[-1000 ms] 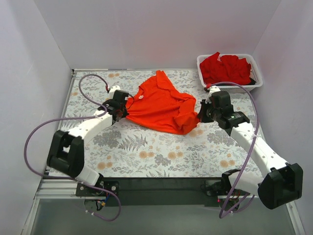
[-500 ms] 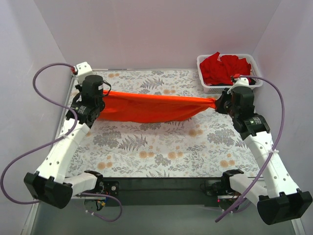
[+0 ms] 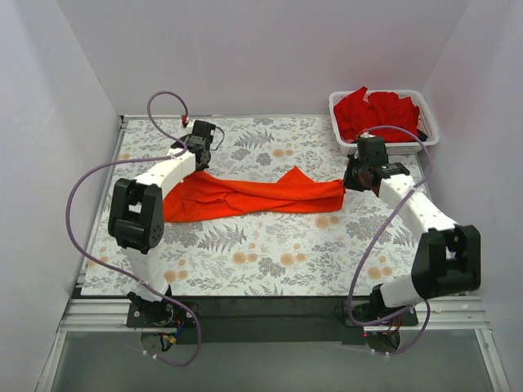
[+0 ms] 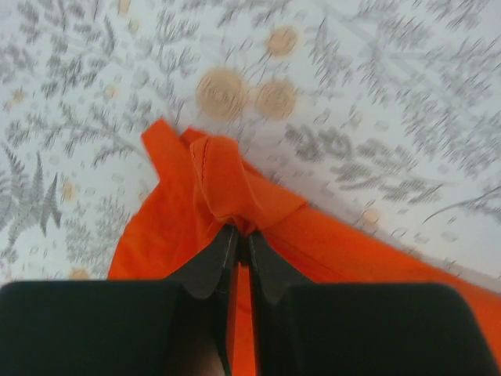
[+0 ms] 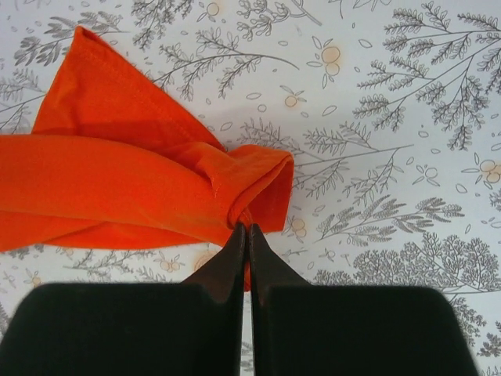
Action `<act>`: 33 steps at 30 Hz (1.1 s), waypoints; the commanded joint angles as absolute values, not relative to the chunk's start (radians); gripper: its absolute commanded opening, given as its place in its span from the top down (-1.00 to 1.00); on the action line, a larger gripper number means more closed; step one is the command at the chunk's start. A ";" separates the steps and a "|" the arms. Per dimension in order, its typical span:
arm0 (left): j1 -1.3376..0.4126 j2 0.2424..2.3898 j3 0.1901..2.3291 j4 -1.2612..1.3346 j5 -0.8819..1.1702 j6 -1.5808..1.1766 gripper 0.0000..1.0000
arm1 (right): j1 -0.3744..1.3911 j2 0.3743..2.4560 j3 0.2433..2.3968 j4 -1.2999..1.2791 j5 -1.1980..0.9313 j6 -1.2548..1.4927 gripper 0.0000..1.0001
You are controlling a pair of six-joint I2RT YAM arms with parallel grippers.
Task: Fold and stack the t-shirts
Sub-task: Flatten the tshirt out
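Now the orange-red t-shirt (image 3: 245, 196) is being laid down on the table (image 3: 261, 253) in a long, loose strip — a moment ago it was being pulled tight in the air. Its left end is being pinched by the left gripper (image 4: 239, 235), fingers squeezed together on a fold of cloth. Its right end is being pinched the same way by the right gripper (image 5: 244, 229). The deeper red t-shirts (image 3: 376, 114) are being left in the white basket (image 3: 337, 124) — so the folding is likely only being started.
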State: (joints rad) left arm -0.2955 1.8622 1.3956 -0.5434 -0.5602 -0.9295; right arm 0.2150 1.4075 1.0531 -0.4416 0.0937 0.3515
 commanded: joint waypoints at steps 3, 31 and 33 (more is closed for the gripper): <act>-0.284 1.933 1.609 -0.509 -0.513 -0.919 0.80 | 0.163 1.537 1.181 -0.371 0.129 0.365 0.97; 0.069 1.552 0.923 -0.098 0.215 -1.241 -0.59 | 0.219 1.212 0.841 -0.181 -0.235 0.259 -0.34; 0.072 1.577 0.931 -0.083 0.248 -1.230 -0.59 | 0.219 1.206 0.830 -0.173 -0.245 0.255 -0.34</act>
